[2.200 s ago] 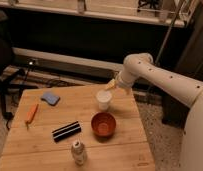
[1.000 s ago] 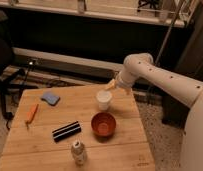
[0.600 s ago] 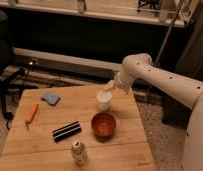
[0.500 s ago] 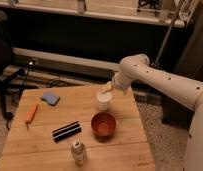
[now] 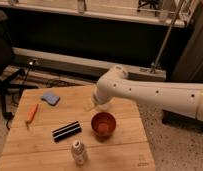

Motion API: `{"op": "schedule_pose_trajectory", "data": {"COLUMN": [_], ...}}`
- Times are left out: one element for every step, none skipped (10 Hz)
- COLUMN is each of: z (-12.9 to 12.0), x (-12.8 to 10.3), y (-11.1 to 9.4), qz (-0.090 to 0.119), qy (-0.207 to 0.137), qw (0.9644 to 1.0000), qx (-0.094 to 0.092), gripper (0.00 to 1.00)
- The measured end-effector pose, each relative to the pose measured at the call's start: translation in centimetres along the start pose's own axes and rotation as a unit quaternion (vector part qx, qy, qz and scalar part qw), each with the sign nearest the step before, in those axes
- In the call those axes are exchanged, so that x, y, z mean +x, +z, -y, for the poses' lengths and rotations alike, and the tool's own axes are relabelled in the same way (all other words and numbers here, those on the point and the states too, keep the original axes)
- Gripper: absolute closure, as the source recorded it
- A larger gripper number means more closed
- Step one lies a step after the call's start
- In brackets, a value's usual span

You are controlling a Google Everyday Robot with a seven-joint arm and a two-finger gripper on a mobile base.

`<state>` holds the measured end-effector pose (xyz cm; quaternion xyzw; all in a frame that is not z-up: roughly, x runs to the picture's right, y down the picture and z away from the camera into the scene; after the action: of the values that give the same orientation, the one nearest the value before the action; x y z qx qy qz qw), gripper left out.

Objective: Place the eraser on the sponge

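Black white-striped eraser block (image 5: 66, 131) apart from blue-grey sponge pad (image 5: 50, 97) | gripper (image 5: 94, 104) just beyond round red bowl (image 5: 103, 124), grip: we cannot tell | grasp eraser crosswise.

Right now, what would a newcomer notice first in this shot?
The big white arm reaches in from the right over the wooden table, its end effector well above the tabletop, seen just behind the red-brown bowl. Left of the bowl lies the black eraser, well apart from the blue-grey sponge at the rear left.
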<state>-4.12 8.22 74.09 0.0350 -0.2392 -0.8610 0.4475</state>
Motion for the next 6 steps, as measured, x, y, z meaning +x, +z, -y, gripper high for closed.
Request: {"op": "schedule_pose_trajectory", "data": {"z": [2.6, 5.2, 7.7, 10.0, 12.4, 13.8], "x": [-0.3, -0.2, -0.1, 0.1, 0.4, 0.6], "y": [-0.2, 0.0, 0.3, 0.7, 1.4, 2.0], "qz": [-0.006, -0.011, -0.015, -0.019, -0.021, -0.022], "qy": [-0.051, -0.096, -0.137, -0.175, -0.22, -0.246], "qw": [0.9987, 0.9953, 0.9905, 0.9842, 0.9747, 0.968], "qx": [-0.005, -0.004, 0.003, 0.012, 0.029, 0.043], "gripper": [0.2, 0.2, 0.2, 0.2, 0.2, 0.2]}}
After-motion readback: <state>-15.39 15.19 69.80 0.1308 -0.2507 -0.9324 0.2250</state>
